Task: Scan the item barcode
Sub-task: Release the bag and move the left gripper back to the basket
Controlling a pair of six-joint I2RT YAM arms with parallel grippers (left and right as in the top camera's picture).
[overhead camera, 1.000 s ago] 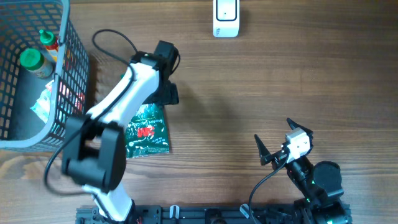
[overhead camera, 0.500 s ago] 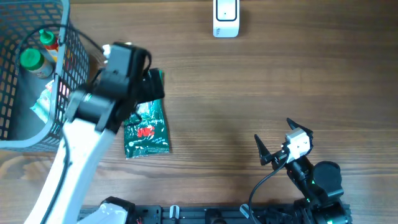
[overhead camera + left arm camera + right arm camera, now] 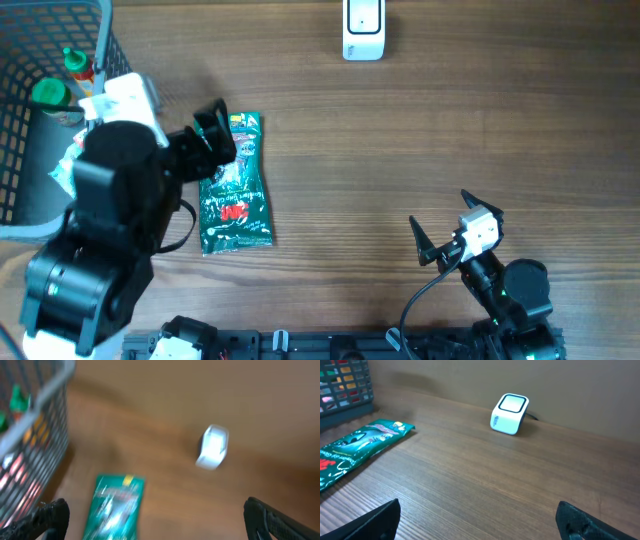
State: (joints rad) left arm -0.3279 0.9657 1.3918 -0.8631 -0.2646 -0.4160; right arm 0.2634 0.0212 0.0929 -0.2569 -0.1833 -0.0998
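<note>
The green packet (image 3: pixel 240 200) lies flat on the wooden table (image 3: pixel 420 130), just beside the wire basket (image 3: pixel 105 50) and well apart from the white scanner (image 3: pixel 363 30) at the far edge. You have the left gripper (image 3: pixel 212 140) over the packet's upper end, jaws spread wide and holding nothing; its wrist view is blurred but shows the packet lying between the fingers. Your right gripper (image 3: pixel 438 210) sits at the near right, well away from the packet, jaws also wide apart and empty. A green-capped bottle (image 3: pixel 48 95) lies in the basket.
</note>
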